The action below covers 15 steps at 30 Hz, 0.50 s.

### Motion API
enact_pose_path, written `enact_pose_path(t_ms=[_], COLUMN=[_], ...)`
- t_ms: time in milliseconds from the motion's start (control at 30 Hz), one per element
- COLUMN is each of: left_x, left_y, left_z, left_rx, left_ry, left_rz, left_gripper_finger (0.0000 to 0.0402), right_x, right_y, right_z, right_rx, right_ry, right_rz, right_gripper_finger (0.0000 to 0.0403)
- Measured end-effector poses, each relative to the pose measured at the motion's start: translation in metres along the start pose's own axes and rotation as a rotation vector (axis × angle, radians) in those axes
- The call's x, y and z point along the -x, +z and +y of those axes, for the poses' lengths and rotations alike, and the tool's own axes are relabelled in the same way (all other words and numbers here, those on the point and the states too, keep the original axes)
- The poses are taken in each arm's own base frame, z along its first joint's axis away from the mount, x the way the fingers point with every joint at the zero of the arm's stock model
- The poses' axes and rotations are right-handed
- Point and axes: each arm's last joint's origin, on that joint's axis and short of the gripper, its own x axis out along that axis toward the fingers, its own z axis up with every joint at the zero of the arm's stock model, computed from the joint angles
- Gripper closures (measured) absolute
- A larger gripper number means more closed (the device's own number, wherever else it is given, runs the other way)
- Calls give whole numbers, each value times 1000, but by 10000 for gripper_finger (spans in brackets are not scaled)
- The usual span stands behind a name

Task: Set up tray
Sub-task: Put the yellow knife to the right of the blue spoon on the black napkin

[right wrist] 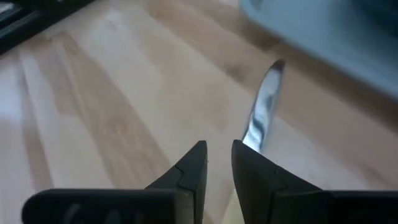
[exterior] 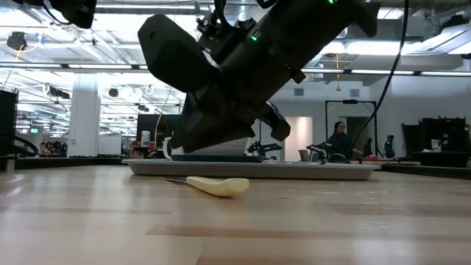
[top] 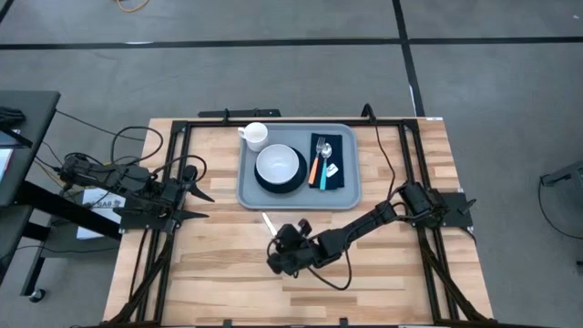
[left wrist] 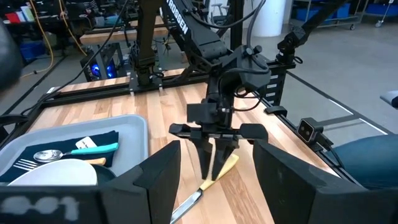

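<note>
- On the far middle of the light wooden table (top: 219, 264) sits the large light grey-blue rectangular plastic tray (top: 248, 193), holding a white bowl (top: 279, 164) on a dark plate, a white cup (top: 256, 136) at its far left corner, and a dark navy napkin (top: 343, 150) with cutlery on the right
- Near the tray's front edge lies a knife with a pale yellow handle (exterior: 218, 185) flat on the wood
- Right gripper (top: 281, 248) hangs over that handle, fingers narrowly apart, grasping nothing I can see
- Left gripper (top: 206, 204) waits at the table's left side, about half open
</note>
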Motion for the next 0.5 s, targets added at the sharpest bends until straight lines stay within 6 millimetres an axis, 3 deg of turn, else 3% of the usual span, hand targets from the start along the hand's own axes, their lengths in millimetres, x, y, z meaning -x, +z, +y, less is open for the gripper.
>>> enact_pose_path(t_ms=[200, 500], left_x=[0, 0], left_y=[0, 0], left_z=[0, 0], left_rx=[0, 1], left_ry=[0, 0], left_rz=[0, 0], left_gripper_finger=[210, 210], right_x=[0, 0], right_y=[0, -3], right_z=[2, 1], right_rx=[-11, 6], right_ry=[49, 48], right_rz=[32, 74], right_gripper_finger=[310, 220])
